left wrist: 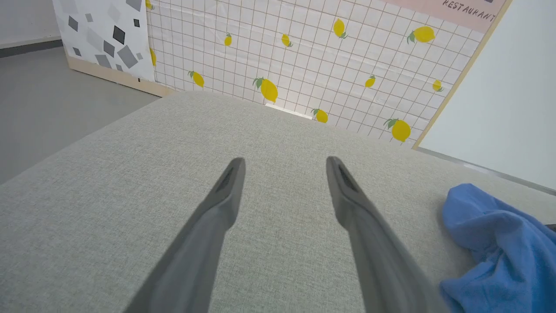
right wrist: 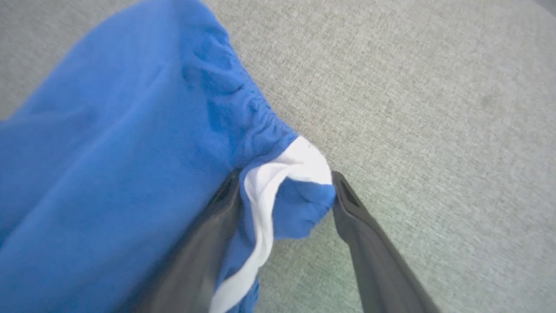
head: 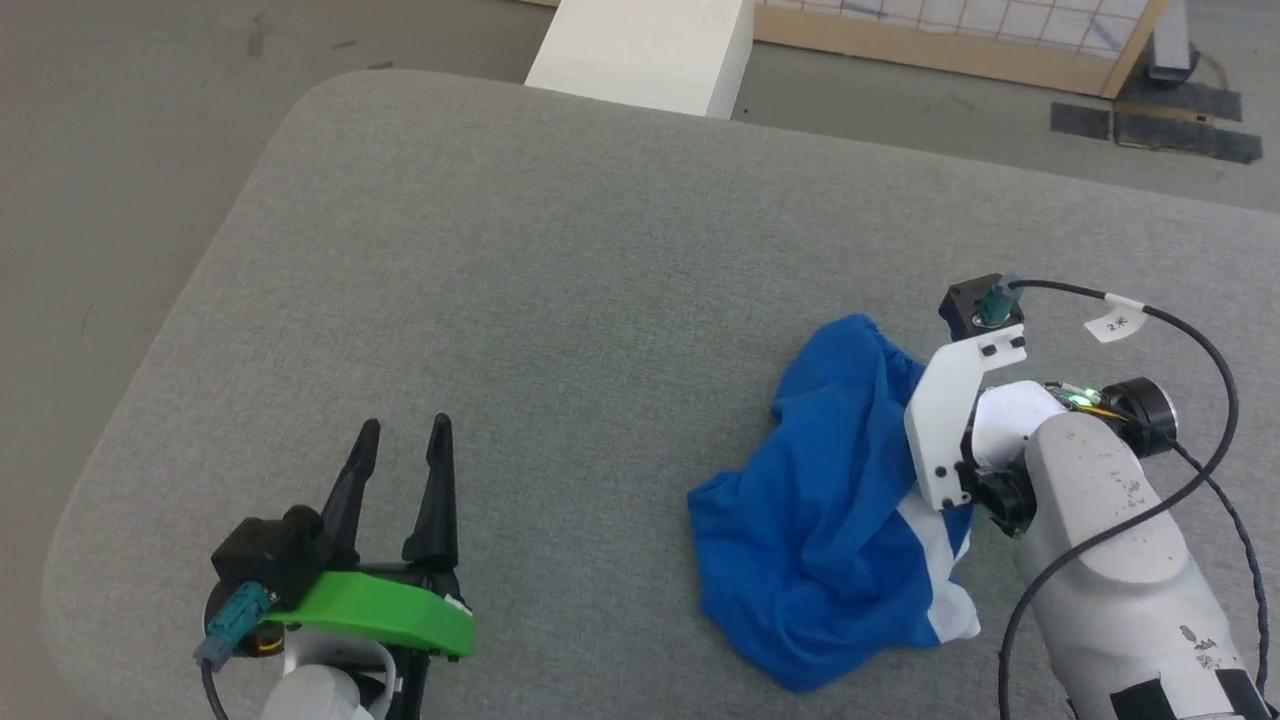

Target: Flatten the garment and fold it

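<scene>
The garment (head: 820, 500) lies crumpled in a heap on the right part of the grey padded surface (head: 500, 300), and the right arm's white wrist mount and black cable (head: 1210, 380) cover its right edge in the head view. The right gripper (right wrist: 286, 178) stands spread over it, a fold with a white band lying between the fingers, unclamped. The left gripper (head: 405, 425) is spread too, over bare surface well apart from the garment; a white block (head: 650, 50) and a lemon-print panel (left wrist: 304, 56) stand beyond the far edge.
</scene>
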### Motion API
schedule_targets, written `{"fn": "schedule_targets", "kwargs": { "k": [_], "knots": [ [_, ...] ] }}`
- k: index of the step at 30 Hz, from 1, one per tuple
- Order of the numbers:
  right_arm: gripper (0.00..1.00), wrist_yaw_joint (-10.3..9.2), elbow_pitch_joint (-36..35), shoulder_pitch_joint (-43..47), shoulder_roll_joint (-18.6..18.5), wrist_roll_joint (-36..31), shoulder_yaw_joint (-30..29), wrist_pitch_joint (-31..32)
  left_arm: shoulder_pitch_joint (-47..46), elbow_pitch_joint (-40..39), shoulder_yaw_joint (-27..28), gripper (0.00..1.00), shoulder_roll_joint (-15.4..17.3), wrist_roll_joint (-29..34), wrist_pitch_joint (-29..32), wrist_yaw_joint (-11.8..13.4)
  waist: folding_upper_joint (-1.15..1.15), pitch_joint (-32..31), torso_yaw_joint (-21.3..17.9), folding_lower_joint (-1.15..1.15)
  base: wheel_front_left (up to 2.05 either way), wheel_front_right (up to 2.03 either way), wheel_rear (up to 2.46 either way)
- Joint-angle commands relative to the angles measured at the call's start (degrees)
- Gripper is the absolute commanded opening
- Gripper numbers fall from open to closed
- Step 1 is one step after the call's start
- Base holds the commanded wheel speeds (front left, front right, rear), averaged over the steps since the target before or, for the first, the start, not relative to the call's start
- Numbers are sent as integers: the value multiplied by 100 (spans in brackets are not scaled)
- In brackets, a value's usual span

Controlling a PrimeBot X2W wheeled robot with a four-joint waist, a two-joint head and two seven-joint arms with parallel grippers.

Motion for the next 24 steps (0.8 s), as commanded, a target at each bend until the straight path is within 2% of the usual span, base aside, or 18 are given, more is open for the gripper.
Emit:
{"fn": "schedule_targets", "kwargs": {
  "k": [1,2,8,11,14,18,24],
  "knots": [
    [32,-8,93,84,-6,71,50,-77,-84,26,28,100,-35,32,-21,-24,0,10,8,0,0,0,0],
    [0,-8,90,73,-6,102,102,-178,-78,41,42,100,-41,33,-21,-29,0,-11,-19,0,0,0,0],
    [0,-8,-210,-78,-6,399,122,-967,9,78,98,100,-64,43,-21,-42,0,-257,-286,0,0,0,0],
    [0,-8,-621,-108,-6,619,24,-1422,110,83,134,100,-73,37,-21,-44,0,-427,-488,0,0,0,0],
    [0,-8,-1152,21,-6,704,-321,-1697,196,57,155,100,-80,39,-21,-45,0,-563,-677,0,0,0,0],
    [0,-8,-1837,565,-22,570,-1143,-1656,286,10,174,100,-93,46,-21,-46,0,-708,-901,0,0,0,0],
    [0,-8,-2366,1997,-12,516,-2126,-972,326,15,114,100,-110,29,-21,-46,0,-790,-1012,0,0,0,0]
  ]
}}
